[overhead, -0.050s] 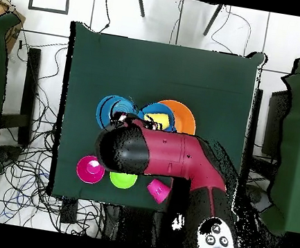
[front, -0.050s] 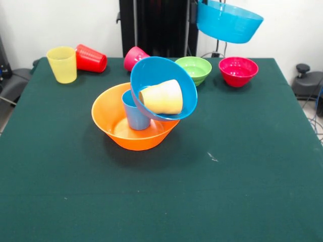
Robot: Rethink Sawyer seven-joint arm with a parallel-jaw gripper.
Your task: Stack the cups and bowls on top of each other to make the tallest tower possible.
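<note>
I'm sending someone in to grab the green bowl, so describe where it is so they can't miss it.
Start at the big orange bowl near the middle of the green table, then look toward the far edge behind it. The green bowl sits upright there, between a tipped pink cup and a magenta bowl. It is the only green bowl.

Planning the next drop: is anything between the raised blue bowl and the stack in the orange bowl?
Nothing visible blocks the air path from the raised bowl to the stack. The green bowl sits lower, on the table.
</note>
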